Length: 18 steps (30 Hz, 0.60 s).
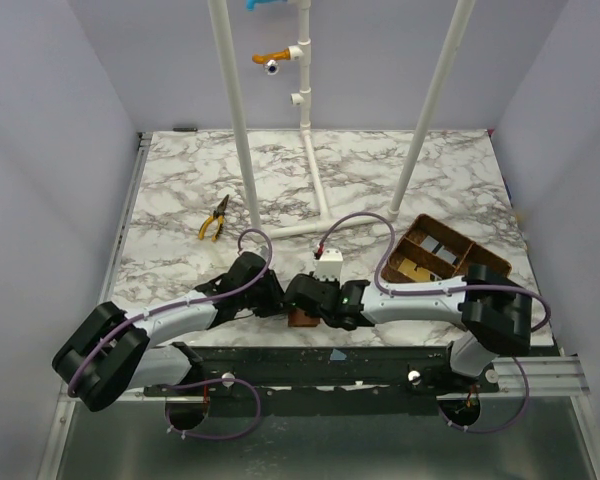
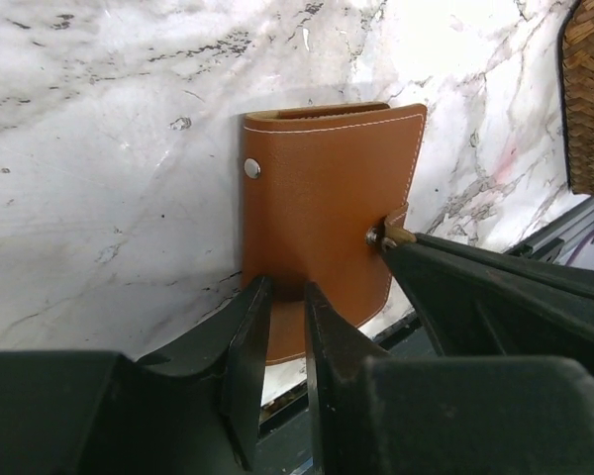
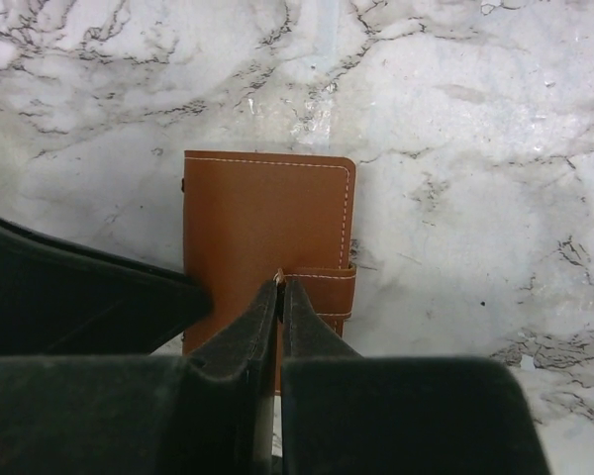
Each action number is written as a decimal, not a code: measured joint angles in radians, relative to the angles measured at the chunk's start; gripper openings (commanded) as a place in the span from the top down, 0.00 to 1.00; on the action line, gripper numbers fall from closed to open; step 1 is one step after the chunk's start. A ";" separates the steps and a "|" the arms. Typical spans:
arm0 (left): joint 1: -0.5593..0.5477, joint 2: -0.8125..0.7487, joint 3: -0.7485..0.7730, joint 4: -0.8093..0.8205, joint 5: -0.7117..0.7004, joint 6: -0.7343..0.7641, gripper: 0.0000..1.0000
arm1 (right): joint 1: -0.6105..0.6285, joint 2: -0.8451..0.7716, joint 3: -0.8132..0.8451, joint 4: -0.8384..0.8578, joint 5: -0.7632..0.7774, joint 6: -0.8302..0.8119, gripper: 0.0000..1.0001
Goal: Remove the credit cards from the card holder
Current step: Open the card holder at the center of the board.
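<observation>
Grippers, top view: L gripper (image 1: 272,298) and R gripper (image 1: 318,302) are nose to nose at near edge of marble table (image 1: 380,180), over card holder (image 1: 302,318). Jaw state unreadable from up here.
Bystanders, top view: woven basket (image 1: 445,255) well off to R, pliers (image 1: 215,218) far L.
L wrist view: L fingers (image 2: 246,336) slightly apart, on or just over holder's face. R tips sit on snap tab (image 2: 400,213).
R wrist view: R fingers (image 3: 243,336) pressed together, pinching tab end.
Holder: folded shut against marble. Can't tell if flat or lifted a bit.
Cards: credit cards not visible in any view.
Progress: approx nil. Left to do: free tab, open holder, draw cards out.
</observation>
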<state>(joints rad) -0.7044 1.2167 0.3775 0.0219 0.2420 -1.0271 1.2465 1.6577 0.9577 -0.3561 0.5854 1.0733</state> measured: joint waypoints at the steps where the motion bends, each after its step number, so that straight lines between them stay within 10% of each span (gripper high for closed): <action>1: 0.000 0.000 -0.002 0.001 -0.003 -0.005 0.77 | 0.000 -0.013 -0.003 -0.002 -0.002 0.000 0.99; 18: -0.011 -0.124 0.012 -0.157 -0.083 0.024 0.64 | 0.000 -0.172 0.005 -0.051 -0.003 0.003 0.99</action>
<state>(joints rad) -0.7158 1.0931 0.3897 -0.1349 0.1593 -1.0035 1.2465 1.4857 0.9630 -0.4076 0.5823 1.0763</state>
